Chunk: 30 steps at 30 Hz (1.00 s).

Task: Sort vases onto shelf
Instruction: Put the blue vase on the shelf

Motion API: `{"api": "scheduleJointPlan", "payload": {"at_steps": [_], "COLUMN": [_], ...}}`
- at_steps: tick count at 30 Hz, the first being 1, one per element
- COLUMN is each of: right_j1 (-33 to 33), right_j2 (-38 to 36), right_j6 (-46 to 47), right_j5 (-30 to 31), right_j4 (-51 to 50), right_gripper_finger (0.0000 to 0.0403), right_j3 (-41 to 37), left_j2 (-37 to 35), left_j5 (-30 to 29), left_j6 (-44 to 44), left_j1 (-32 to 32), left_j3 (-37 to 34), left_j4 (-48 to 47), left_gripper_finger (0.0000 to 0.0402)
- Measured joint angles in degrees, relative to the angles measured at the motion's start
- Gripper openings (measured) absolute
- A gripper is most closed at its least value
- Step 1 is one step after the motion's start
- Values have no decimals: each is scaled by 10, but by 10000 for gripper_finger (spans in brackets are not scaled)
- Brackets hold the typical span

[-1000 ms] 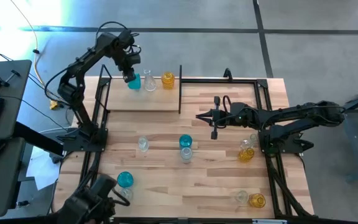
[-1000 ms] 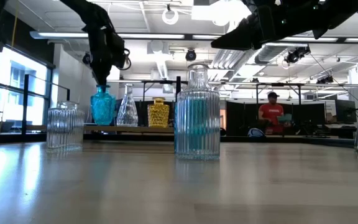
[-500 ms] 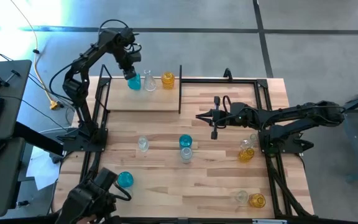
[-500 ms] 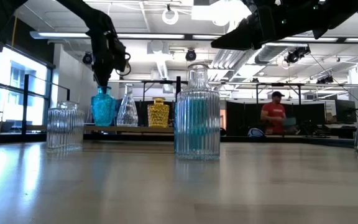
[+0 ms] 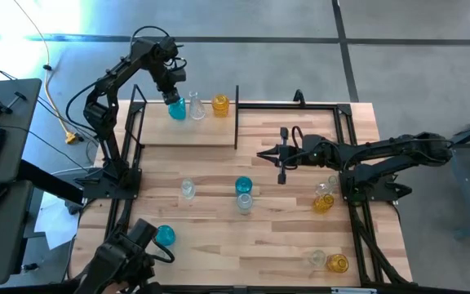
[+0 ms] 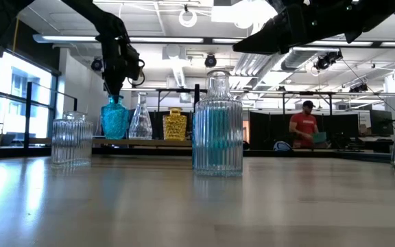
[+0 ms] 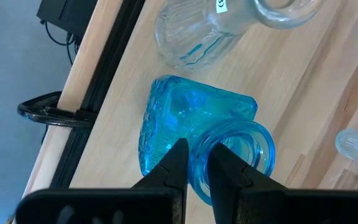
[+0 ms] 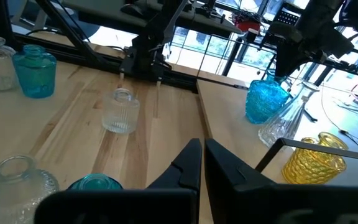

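At the desk's [image 5: 284, 237] near edge stand a teal vase [image 5: 164, 235] on the left and a clear vase [image 5: 317, 259] touching an amber vase [image 5: 338, 263] on the right. Farther in, a ribbed clear vase [image 5: 187, 189] stands alone; a teal bottle [image 5: 243, 186] stands right behind a clear ribbed bottle [image 6: 217, 130]. Right of these, an amber bottle [image 5: 323, 201] and another clear one [image 5: 332, 183] sit under the right arm, whose gripper [image 5: 282, 155] hovers mid-desk with fingers pressed together. All the vases look empty. On the shelf [image 5: 188, 135] at the far left stand a teal faceted vase [image 7: 191, 127], a clear conical vase [image 6: 140, 119] and a yellow vase [image 6: 175, 125] in a row. The left gripper [image 7: 193, 163] pinches the teal faceted vase's rim, one finger inside its mouth.
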Motion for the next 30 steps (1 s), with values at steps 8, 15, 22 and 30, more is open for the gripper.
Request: {"api": "scheduleJointPlan", "payload": {"at_steps": [8,15,22,30], "right_j1": [0,0,0,0], "right_j2": [0,0,0,0], "right_j6": [0,0,0,0], "right_j5": [0,0,0,0], "right_j4": [0,0,0,0], "right_gripper_finger": [0,0,0,0], "right_j3": [0,0,0,0], "left_j2": [4,4,-12,-30], "left_j5": [-10,-13,-16,-41], "left_j6": [-6,-15,-19,-22], "left_j1": [-1,-1,-1,-3], "left_j3": [-3,-3,-4,-4], "left_j4": [0,3,5,8], "left_gripper_finger": [71,104,107,108]}}
